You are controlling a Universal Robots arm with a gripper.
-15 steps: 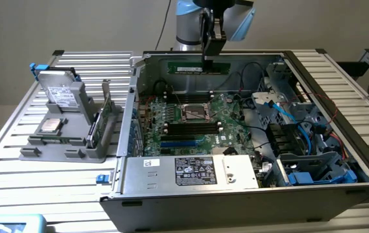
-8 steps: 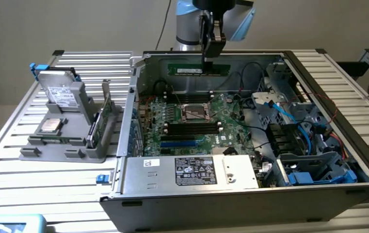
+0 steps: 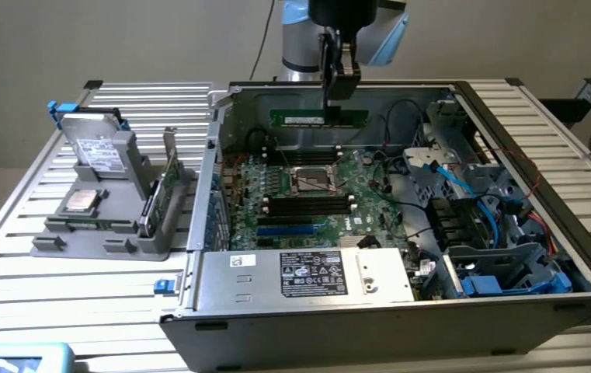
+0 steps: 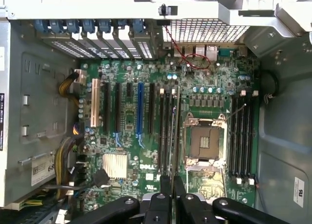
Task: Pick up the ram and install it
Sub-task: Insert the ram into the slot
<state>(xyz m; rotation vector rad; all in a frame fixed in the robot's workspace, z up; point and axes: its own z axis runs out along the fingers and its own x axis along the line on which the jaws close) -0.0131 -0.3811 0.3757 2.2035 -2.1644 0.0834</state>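
Observation:
The ram (image 3: 300, 117), a long thin green stick with a pale label, hangs level above the back of the open computer case (image 3: 378, 318). My gripper (image 3: 338, 99) points straight down and is shut on the stick's upper edge, towards its end on the exterior view's right. In the wrist view the ram (image 4: 172, 136) shows edge-on as a thin line running out from between my gripper (image 4: 172, 182) fingers. It lies over the black memory slots (image 4: 165, 131) beside the CPU socket (image 4: 204, 142), well above the motherboard (image 3: 306, 194). A second bank of black slots (image 4: 241, 136) flanks the socket's other side.
On the exterior view's left a grey fixture (image 3: 88, 233) holds a hard drive (image 3: 99, 151) and an upright green expansion card (image 3: 165, 186). The power supply (image 3: 306, 276) fills the case's near side. Drive cages and blue cables (image 3: 481, 210) crowd the right.

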